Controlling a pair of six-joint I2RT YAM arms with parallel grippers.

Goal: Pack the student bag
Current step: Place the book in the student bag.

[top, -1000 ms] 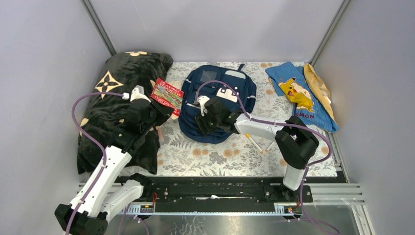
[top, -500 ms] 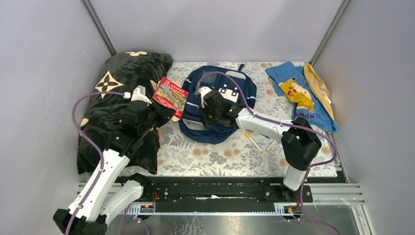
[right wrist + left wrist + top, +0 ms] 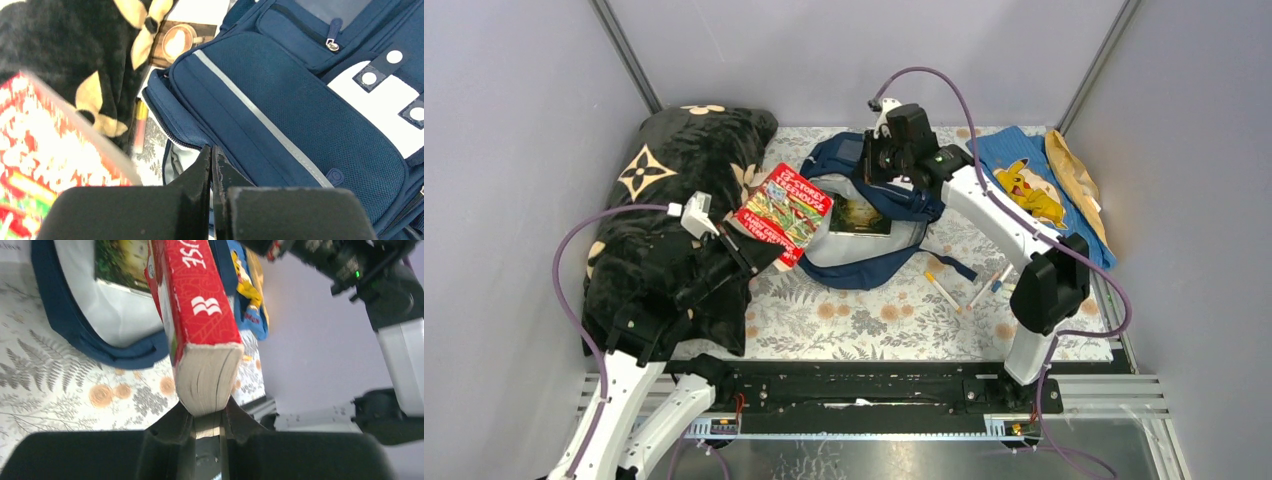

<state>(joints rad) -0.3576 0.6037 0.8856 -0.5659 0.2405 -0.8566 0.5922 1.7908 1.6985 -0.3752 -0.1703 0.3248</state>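
at the far middle of the flower-patterned table (image 3: 874, 322) lies the navy blue fabric backpack with a thin pale stripe (image 3: 300, 115), mouth open towards me, pale lining showing. my right end effector (image 3: 212, 152) is up over its far side. the fingers are pressed tight together on the zip edge of the front flap, and the flap is lifted clear of the opening. a green-covered flat book (image 3: 860, 215) sits inside on the lining.

on the left, my left end effector (image 3: 207, 412) is clamped narrow on the bottom edge of the thick red paperback book (image 3: 784, 210). the book is held in the air, tilted, its far corner over the left rim of the backpack, just beside the opening. its page block shows between my fingers in the left wrist view.

black plush blanket with tan flower motifs (image 3: 664, 170) is heaped along the left side. two slim white pens (image 3: 944, 290) lie on the table near the backpack's right front. light-blue cloth with a yellow cartoon figure (image 3: 1024, 185) rests at the far right.
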